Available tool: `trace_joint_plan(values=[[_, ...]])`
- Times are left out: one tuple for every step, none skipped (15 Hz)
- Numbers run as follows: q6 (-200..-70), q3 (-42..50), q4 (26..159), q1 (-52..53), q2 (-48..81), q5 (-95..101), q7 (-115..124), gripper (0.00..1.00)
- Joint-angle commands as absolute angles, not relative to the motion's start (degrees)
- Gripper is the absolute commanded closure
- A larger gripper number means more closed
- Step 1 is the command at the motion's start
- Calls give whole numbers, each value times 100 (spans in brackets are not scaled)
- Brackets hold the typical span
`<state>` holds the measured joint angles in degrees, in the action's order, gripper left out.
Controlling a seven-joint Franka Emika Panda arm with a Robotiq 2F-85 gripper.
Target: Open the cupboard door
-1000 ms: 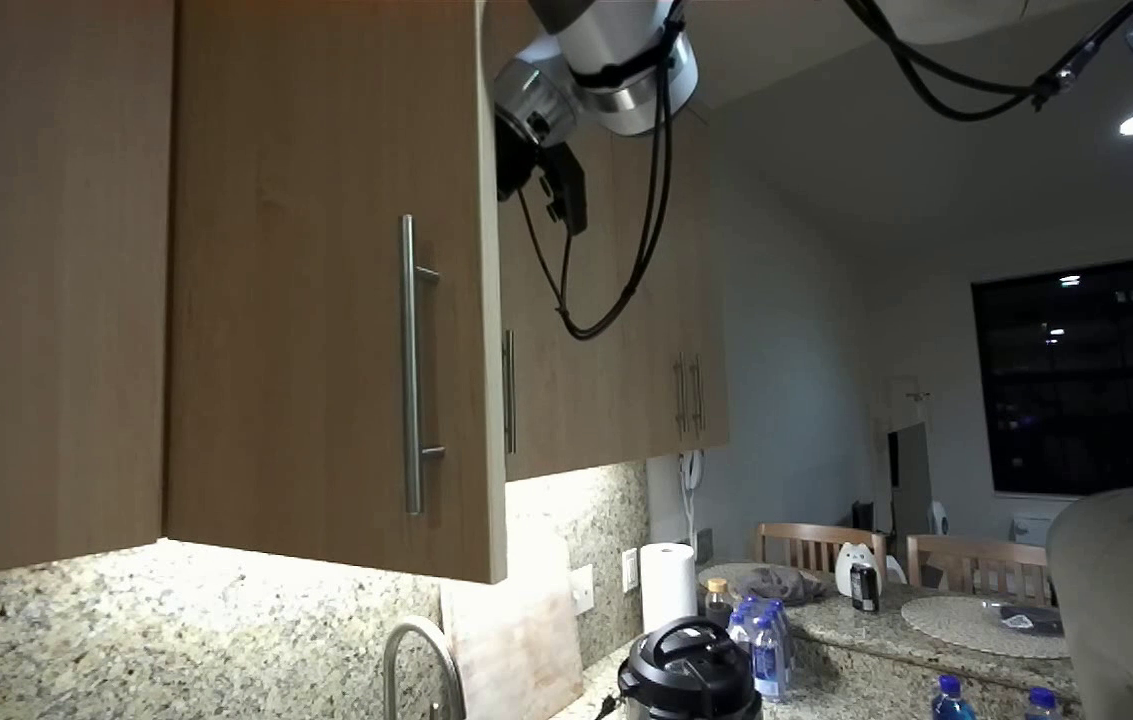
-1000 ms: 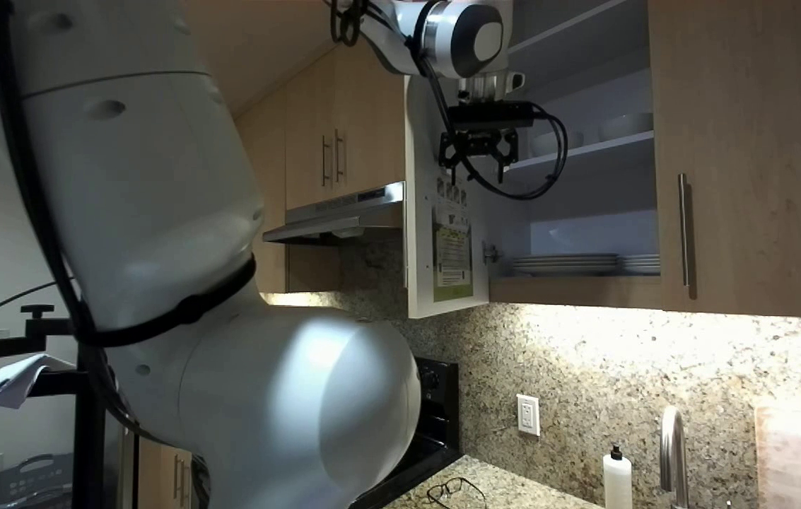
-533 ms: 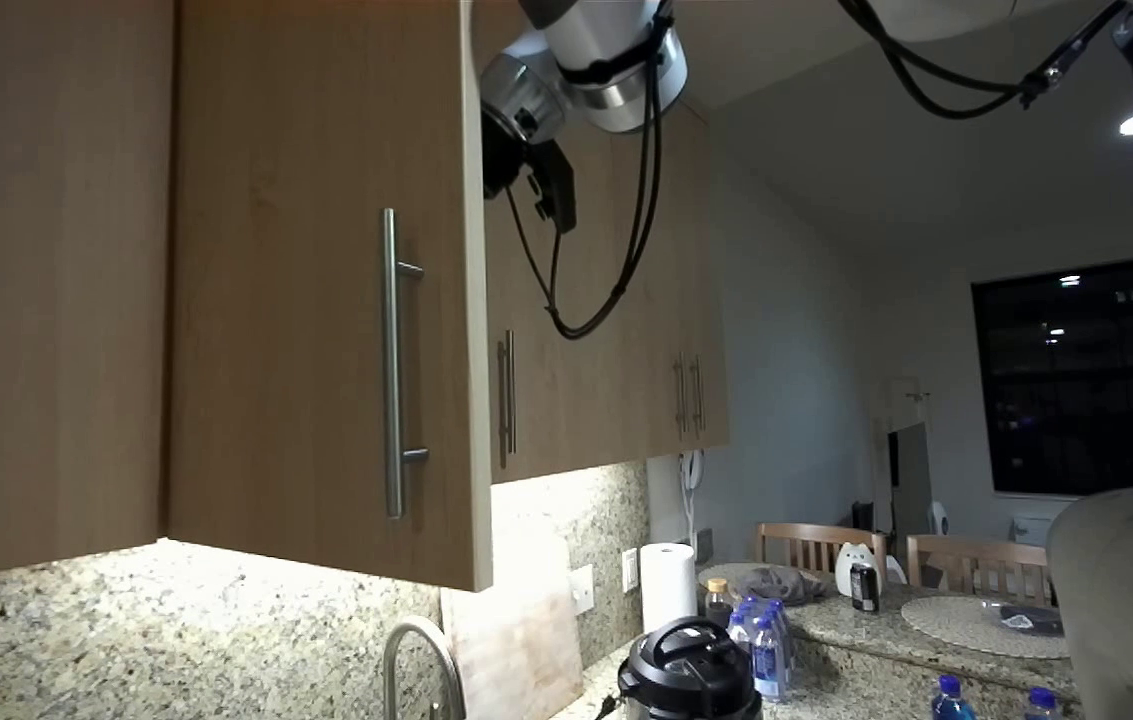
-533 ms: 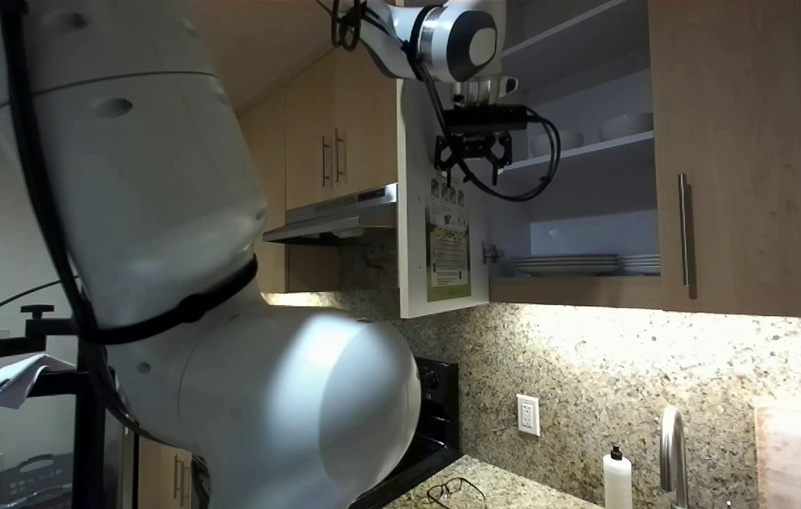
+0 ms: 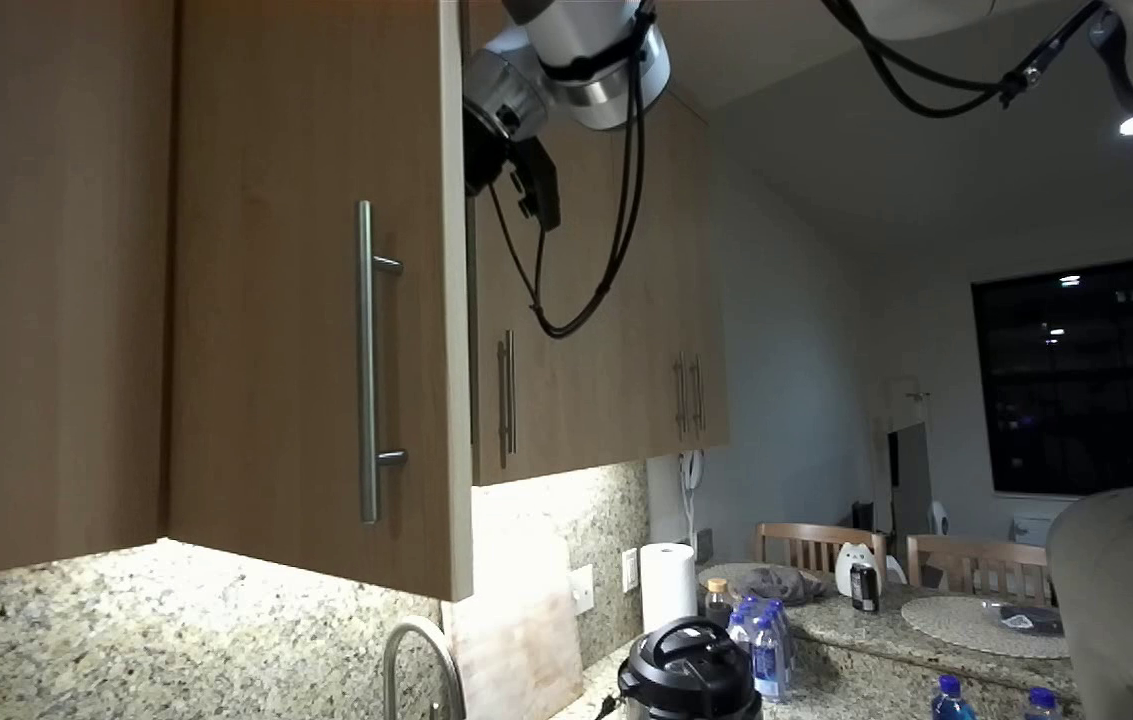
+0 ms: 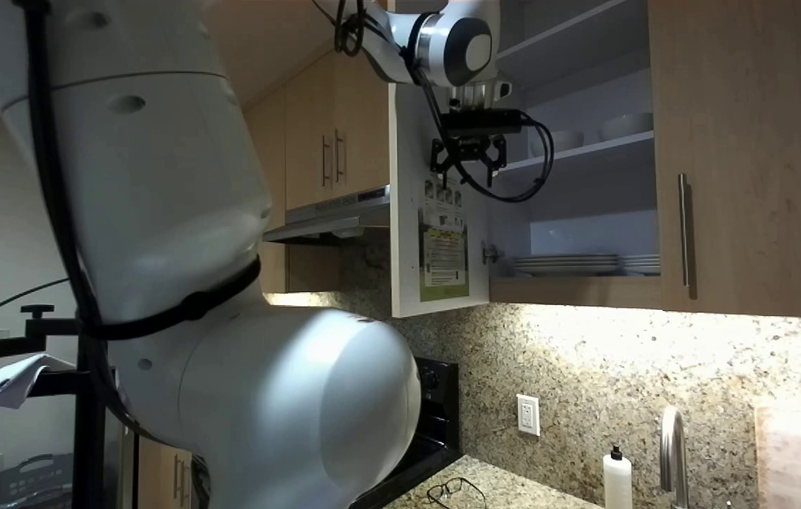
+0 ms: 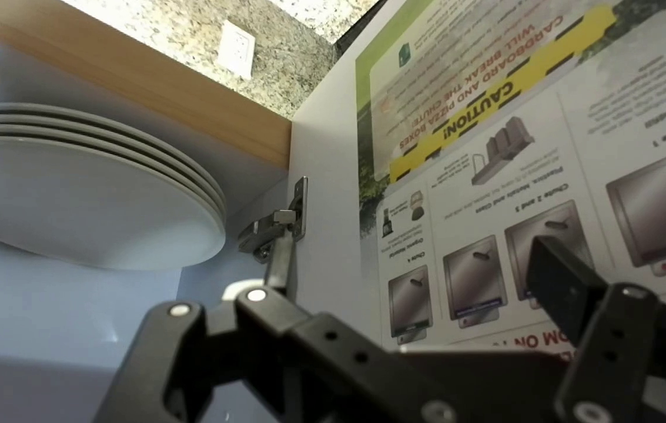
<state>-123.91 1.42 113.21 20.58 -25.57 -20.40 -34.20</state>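
The light-brown cupboard door (image 5: 266,300) stands open in an exterior view, its silver bar handle (image 5: 368,360) near its right edge. Its white inner face (image 6: 406,268) with a poster (image 6: 445,254) shows in an exterior view. The poster also fills the right of the wrist view (image 7: 485,176). My gripper (image 6: 469,175) points down at the inner side of the door, in front of the open cupboard. In the wrist view its jaws stand wide apart with nothing between them. One black finger pad (image 7: 565,282) is in front of the poster; I cannot tell if it touches. In an exterior view, the door edge partly hides the hand.
Plates (image 6: 566,265) and bowls (image 6: 626,126) stand on the cupboard shelves. A metal hinge (image 7: 285,220) joins the door to the cupboard. The neighbouring door (image 6: 761,141) is shut on the right. A range hood (image 6: 336,215) is behind the open door. A faucet (image 6: 670,452) stands below.
The cupboard door has swung further open, its free edge moving left in both exterior views. My gripper and arm have moved left along with it. The gripper stays open.
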Motion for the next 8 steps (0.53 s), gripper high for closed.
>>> trace_joint_plan(values=[[-12346,44,11132,2042,-2373,-2185,-3572,0],[-12348,29,11108,2038,-2345,-2185,-3570,0],[-12349,15,11083,2036,-2314,-2185,-3567,0],[-12349,4,11061,2034,-2289,-2189,-3568,0],[-12352,-10,11038,2030,-2262,-2187,-3567,0],[-12355,-21,11020,2025,-2237,-2189,-3564,0],[-12357,-32,11007,2022,-2221,-2189,-3563,0],[-12357,-42,10994,2018,-2205,-2184,-3562,0]])
